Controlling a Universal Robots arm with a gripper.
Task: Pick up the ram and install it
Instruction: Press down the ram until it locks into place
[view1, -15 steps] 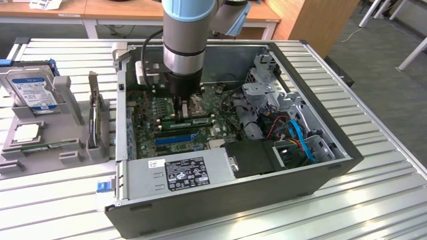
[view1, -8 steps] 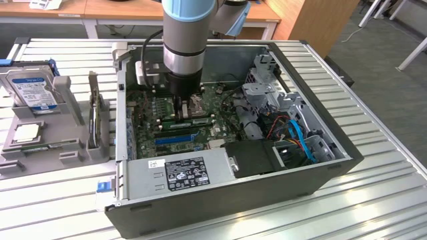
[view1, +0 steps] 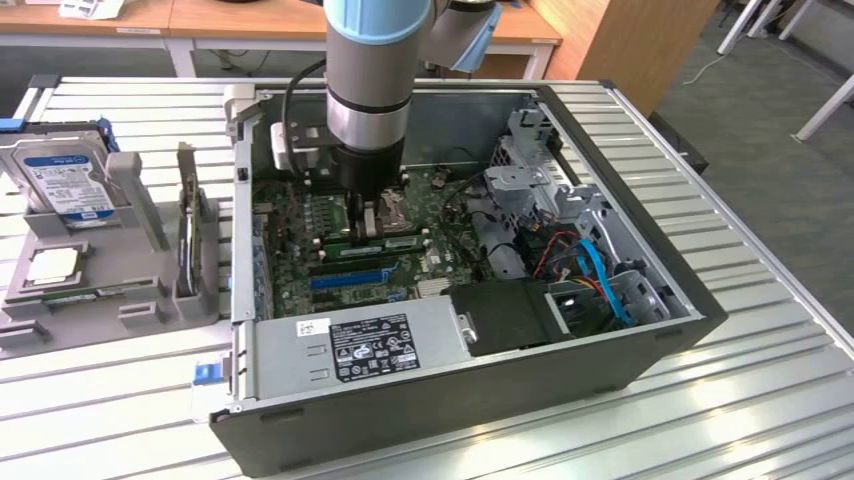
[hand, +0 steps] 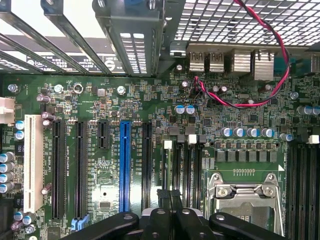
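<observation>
A ribbed metal table (view1: 747, 390) carries an open computer case (view1: 467, 290), with wooden desks behind it. Inside the case lies the green motherboard (view1: 360, 250), and the arm reaches down into the case so that the gripper (view1: 367, 215) hangs just above the board, near its silver processor socket (view1: 400, 215). In the wrist view the gripper (hand: 170, 210) has its black fingers (hand: 162, 200) pressed together, shut, directly over the narrow dark memory slots (hand: 182, 170) beside the socket frame (hand: 245, 195); whether anything is pinched between them cannot be told.

Outside the case, on the exterior view's left, stands a grey holder (view1: 94, 290). A spare ram (view1: 80, 293) stick lies flat in it, just below a square silver processor chip (view1: 54, 263), with a hard drive (view1: 60, 180) propped behind them.
</observation>
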